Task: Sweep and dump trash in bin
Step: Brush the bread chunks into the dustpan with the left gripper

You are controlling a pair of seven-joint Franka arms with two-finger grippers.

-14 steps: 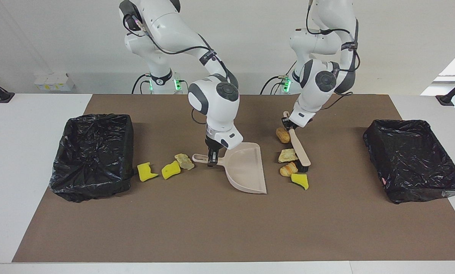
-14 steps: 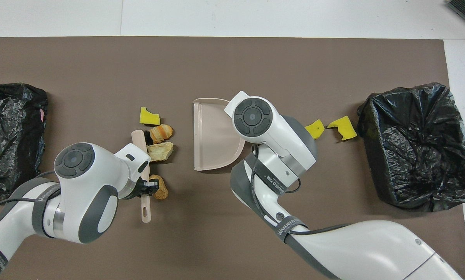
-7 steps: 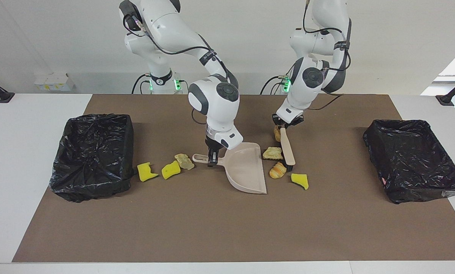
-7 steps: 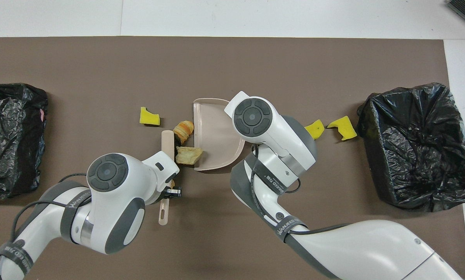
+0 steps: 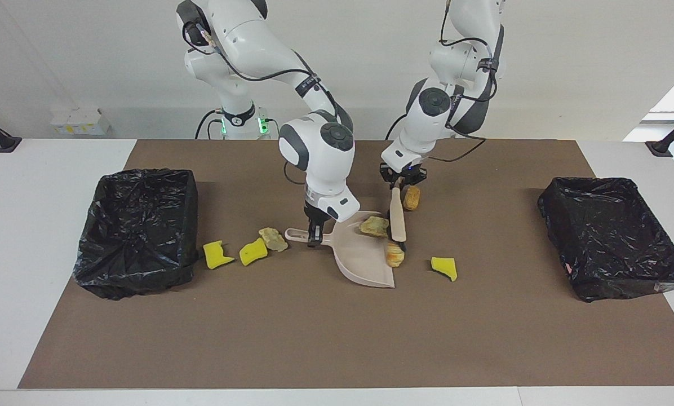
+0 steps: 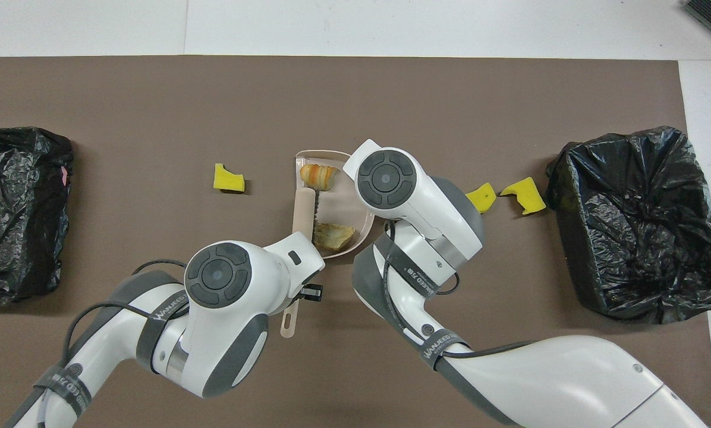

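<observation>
Your right tool (image 5: 313,234) was clamped shut on the handle of the beige dustpan (image 5: 365,265), which lay flat on the desk with its mouth toward the left arm's end. Your left tool (image 5: 403,180) was closed around the handle of the brush (image 5: 397,217), its bristle end down at the pan's lip.

Two pieces of trash sat in the pan: a beige lump (image 5: 374,225) deep inside and an orange-brown lump (image 5: 394,255) just inside the lip. A brown lump (image 5: 411,198) lay beside the brush handle, nearer the robots. One yellow sponge chunk (image 5: 444,267) lay near the pan's mouth, toward the left arm's end. Two more yellow chunks (image 5: 217,254) (image 5: 253,251) and a beige lump (image 5: 273,239) lay between the pan's handle and the bin (image 5: 134,270) at the right arm's end.

These bits looked light. The sponge is probably soft and springy, and the lumps are irregular and likely to roll (so pinching them seems a poor bet). You would push each with the bristles from the side away from the pan. The pan seemed stiff and light, so carry it by the handle with the lip tipped slightly up.
</observation>
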